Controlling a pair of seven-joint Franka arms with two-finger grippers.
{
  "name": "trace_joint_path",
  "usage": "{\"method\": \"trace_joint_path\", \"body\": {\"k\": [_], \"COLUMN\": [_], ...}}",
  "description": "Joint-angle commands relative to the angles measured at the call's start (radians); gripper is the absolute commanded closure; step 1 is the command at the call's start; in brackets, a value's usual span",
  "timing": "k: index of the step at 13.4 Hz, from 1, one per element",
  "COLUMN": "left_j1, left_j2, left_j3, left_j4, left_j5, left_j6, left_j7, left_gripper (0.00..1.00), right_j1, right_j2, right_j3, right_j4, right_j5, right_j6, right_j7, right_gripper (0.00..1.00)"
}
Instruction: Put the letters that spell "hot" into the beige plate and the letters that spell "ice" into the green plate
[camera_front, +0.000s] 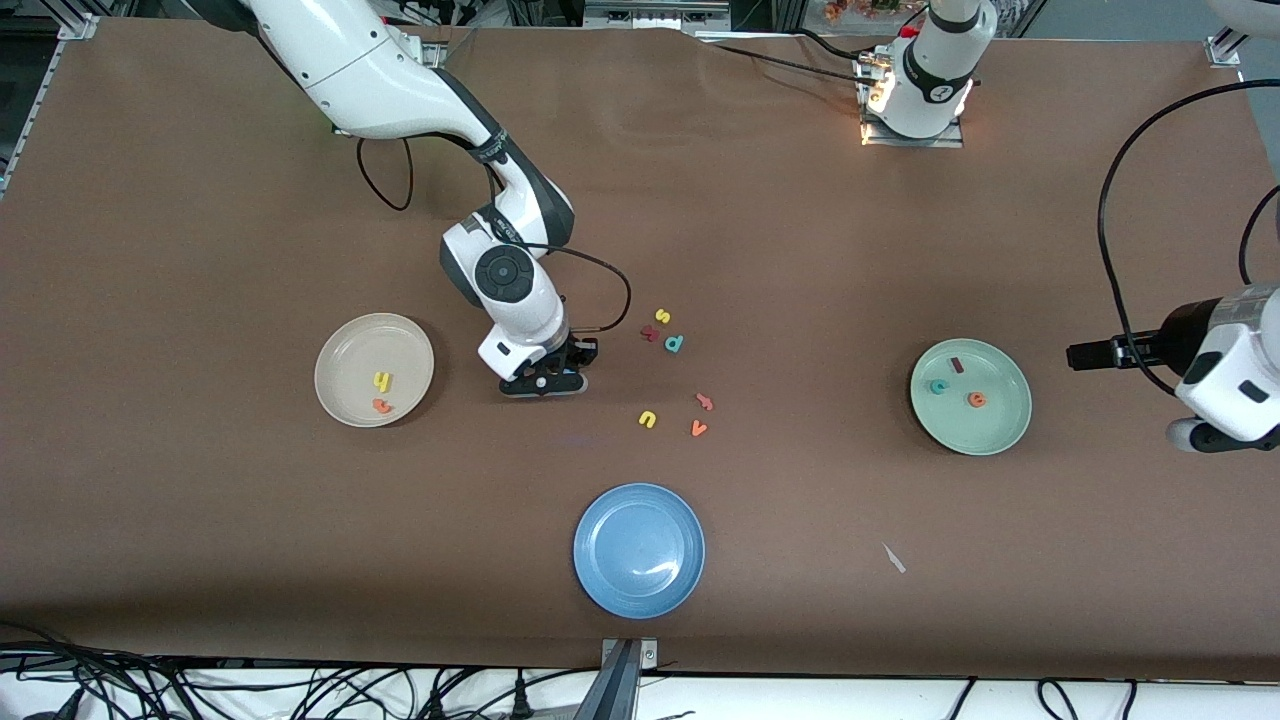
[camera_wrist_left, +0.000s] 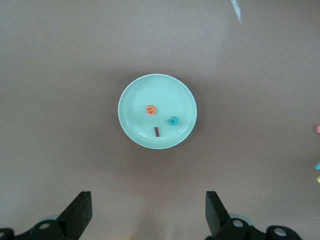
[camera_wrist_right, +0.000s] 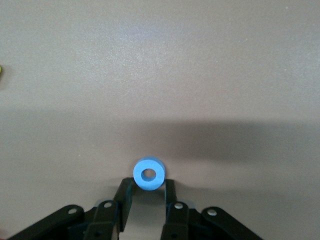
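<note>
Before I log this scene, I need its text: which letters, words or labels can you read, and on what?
"h": yellow letter in the beige plate; orange piece beside it too blurred.
"i", "c", "e": dark red bar, teal letter, orange letter in the green plate.
"o": blue ring at the right gripper.
"s", "d", "u", "v": yellow s, teal d, yellow u, orange v, on the table.
Two other loose letters: unreadable.
No labels.

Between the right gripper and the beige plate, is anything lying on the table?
No. The front view shows only bare brown table between the right gripper and the beige plate; the loose letters lie toward the left arm's end.
</note>
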Motion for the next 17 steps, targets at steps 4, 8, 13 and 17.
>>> {"method": "trace_joint_path", "body": {"k": [4, 8, 13, 17], "left_j1": [-0.023, -0.017, 0.084, 0.076], "left_j2": [-0.098, -0.260, -0.293, -0.282], "left_j3": [0.068, 0.038, -0.130, -0.124], "left_j4": [-0.063, -0.339, -0.384, -0.372], "left_j5": [-0.064, -0.056, 0.071, 0.060], "left_j6": [0.026, 0.234, 0.281, 0.282], "left_j7": [0.050, 0.050, 0.050, 0.064], "left_gripper": [0.06, 0.06, 0.01, 0.00], "right_j1": [-0.008, -0.010, -0.010, -0.023], "right_j2": [-0.011, -0.017, -0.019, -0.034], "right_j3": [0.005, 0.004, 0.005, 0.004], "right_j4": [-0.021, -0.021, -0.007, -0.004], "right_j5": [-0.028, -0.028, -0.019, -0.024], "right_j6": [0.016, 0.009, 0.019, 0.019], "right_j7": [0.008, -0.010, 0.005, -0.009], "right_gripper": [0.78, 0.88, 0.54, 0.55]}}
